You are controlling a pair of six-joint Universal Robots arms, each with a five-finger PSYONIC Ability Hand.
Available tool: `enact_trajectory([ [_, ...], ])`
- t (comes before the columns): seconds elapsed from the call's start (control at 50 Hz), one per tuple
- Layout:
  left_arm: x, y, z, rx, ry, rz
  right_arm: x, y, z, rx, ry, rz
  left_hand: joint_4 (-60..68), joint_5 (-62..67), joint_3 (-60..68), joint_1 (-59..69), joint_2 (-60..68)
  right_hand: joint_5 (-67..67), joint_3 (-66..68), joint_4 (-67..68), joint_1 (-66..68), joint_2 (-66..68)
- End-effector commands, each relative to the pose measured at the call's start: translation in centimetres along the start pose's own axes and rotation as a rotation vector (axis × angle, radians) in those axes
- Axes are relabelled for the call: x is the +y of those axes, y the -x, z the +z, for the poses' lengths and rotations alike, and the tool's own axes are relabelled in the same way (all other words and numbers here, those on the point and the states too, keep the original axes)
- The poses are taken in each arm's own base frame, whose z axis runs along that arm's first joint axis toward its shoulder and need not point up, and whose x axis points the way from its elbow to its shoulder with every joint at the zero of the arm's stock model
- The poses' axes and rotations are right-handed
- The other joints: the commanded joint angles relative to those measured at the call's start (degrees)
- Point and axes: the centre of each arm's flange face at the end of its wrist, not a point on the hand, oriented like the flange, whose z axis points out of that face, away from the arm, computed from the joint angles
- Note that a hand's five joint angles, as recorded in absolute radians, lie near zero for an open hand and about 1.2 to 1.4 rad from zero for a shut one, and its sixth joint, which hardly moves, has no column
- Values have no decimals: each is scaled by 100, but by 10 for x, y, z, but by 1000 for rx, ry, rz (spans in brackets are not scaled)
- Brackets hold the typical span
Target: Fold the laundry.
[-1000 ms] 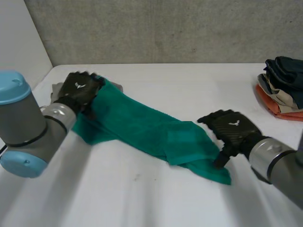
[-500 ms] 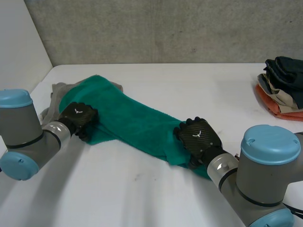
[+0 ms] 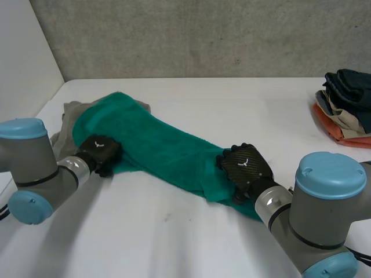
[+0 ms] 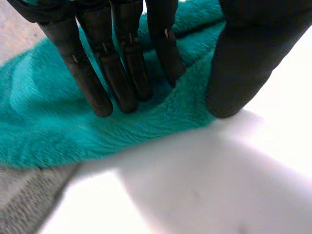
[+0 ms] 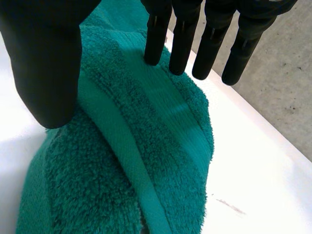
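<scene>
I am watching the green towel point(image 3: 168, 147) lying lengthwise between arms, left robot hand point(image 3: 98, 152) closing on one end, right robot hand point(image 3: 243, 168) resting on the other, open-fingered.

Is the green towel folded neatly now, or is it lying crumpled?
Crumpled, not folded. The green towel lies as a long bunched strip across the table, with uneven creases.

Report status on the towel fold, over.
Left hand closing on edge of green towel. Right hand open at its other end. Grey cloth partly underneath; clothes stack clear.
</scene>
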Motion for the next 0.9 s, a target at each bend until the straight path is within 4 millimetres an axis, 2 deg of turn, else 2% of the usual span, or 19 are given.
enact_trajectory([
  [0.02,-4,3,16,-29,-63,21,4,1,6,6,-4,0,1213,1466,1244,1225,1220,1254,1280,1264,1271,1291],
  [0.06,-2,3,21,-32,-64,25,4,0,6,8,-7,0,2317,2570,2347,2329,2323,2197,2223,2207,2214,2234],
  [0.12,-6,4,26,-44,-83,37,0,-2,6,13,-16,0,2541,2794,2572,2554,2548,3626,3652,3637,3644,3664],
  [0.14,-7,5,27,-52,-85,38,-2,-3,7,17,-23,0,2541,2794,2572,2554,2548,4946,4972,4957,4964,4984],
  [0.22,-19,12,25,-117,-101,41,-10,-6,9,23,-39,0,2541,2794,2572,2554,2548,5088,5114,5099,5105,5126],
  [0.26,-45,22,11,-169,-149,45,-15,-10,8,31,-50,-1,2541,2794,2572,2554,2548,5088,5114,5099,5105,5126],
  [0.3,-63,27,-2,-190,-191,44,-33,-23,1,60,-79,0,2541,2794,2572,2554,2548,5088,5114,5099,5105,5126],
  [0.34,-86,31,-25,-210,-251,30,-47,-43,-6,105,-88,4,2541,2794,2572,2554,2548,5088,5114,5099,5105,5126],
  [0.36,-95,33,-34,-220,-277,21,-55,-67,-11,156,-83,12,2541,2794,2572,2554,2548,5088,5114,5099,5105,5126],
  [0.4,-119,40,-61,-250,-351,-4,-63,-92,-18,208,-77,21,2541,2794,2572,2554,2548,5088,5114,5099,5105,5126],
  [0.42,-128,43,-72,-262,-381,-15,-73,-114,-25,254,-80,26,2541,2794,2572,2554,2548,5088,5114,5099,5105,5126],
  [0.46,-143,49,-93,-290,-434,-35,-82,-135,-30,295,-84,27,2541,2794,2572,2554,2548,5088,5114,5099,5105,5126],
  [0.5,-150,50,-106,-297,-463,-45,-94,-159,-37,331,-84,26,2541,2794,2572,2554,2548,5088,5114,5099,5105,5126],
  [0.58,-157,49,-126,-302,-497,-66,-101,-187,-45,344,-38,10,2541,2794,2572,2554,2548,5088,5114,5099,5105,5126],
  [0.64,-149,42,-128,-282,-470,-72,-94,-202,-46,351,11,6,2541,2794,2572,2554,2548,5088,5114,5099,5105,5126],
  [0.7,-138,31,-128,-246,-430,-78,-68,-214,-31,335,100,35,2541,2794,2572,2554,2548,5088,5114,5099,5105,5126],
  [0.82,-108,11,-113,-170,-339,-93,-22,-210,13,272,196,130,2541,2794,2572,2554,2548,5088,5114,5099,5105,5126],
  [0.84,-97,1,-102,-133,-296,-98,-13,-207,21,257,211,153,2541,2794,2572,2554,2548,5088,5114,5099,5105,5126],
  [0.9,-87,-18,-89,-69,-255,-100,10,-206,45,247,234,224,2541,2794,2572,2554,2548,5088,5114,5099,5105,5126],
])
